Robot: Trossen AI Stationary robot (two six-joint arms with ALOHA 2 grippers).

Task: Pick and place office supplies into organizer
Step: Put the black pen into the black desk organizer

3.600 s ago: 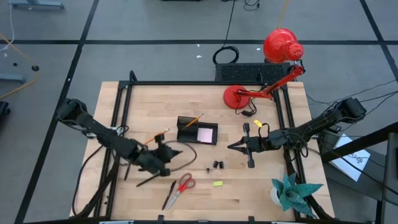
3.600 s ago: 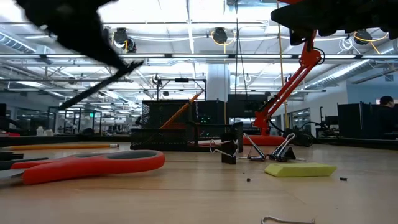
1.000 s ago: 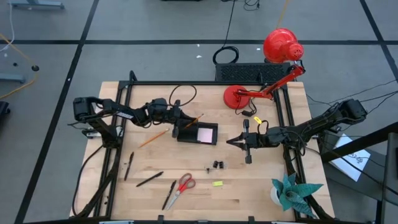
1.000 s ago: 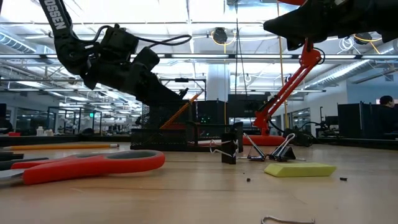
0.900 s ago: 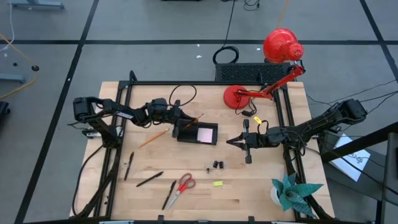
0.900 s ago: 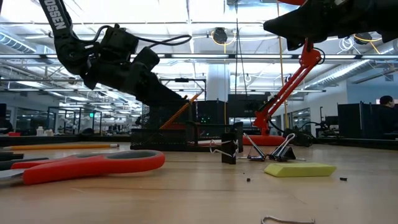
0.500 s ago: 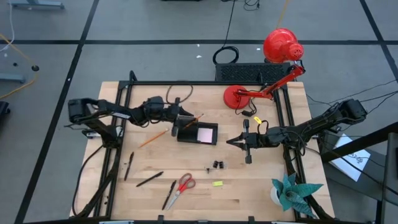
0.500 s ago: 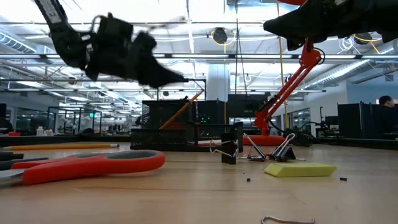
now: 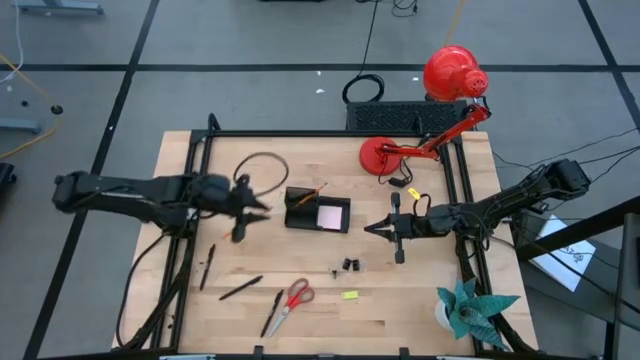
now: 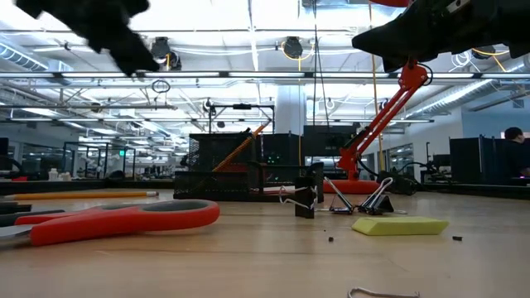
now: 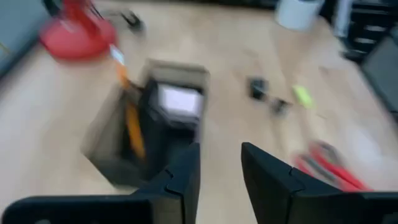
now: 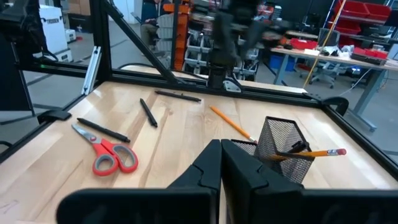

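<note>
The black organizer (image 9: pixel 317 212) stands mid-table with a pink pad (image 9: pixel 331 214) in it. An orange pencil (image 12: pixel 311 152) leans in its mesh compartment, eraser end sticking out over the rim. A second orange pencil (image 12: pixel 230 124) lies on the table beside it. My left gripper (image 9: pixel 250 212) hangs above the table left of the organizer, open and holding nothing (image 11: pixel 221 168). My right gripper (image 9: pixel 372 230) waits shut to the organizer's right. Red-handled scissors (image 9: pixel 293 298), black pens (image 9: pixel 240 288), three clips (image 9: pixel 348 265) and a yellow piece (image 9: pixel 349 295) lie nearer the front.
A red desk lamp (image 9: pixel 440 110) stands at the far right, its base (image 9: pixel 380 155) on the table. A teal paper plant (image 9: pixel 470 308) sits at the near right corner. Black frame rails (image 9: pixel 190 230) run along both sides of the table.
My left gripper has drawn back from the organizer toward the table's left edge and has risen. The pencil in the mesh compartment has stayed leaning there. My right arm has kept still.
</note>
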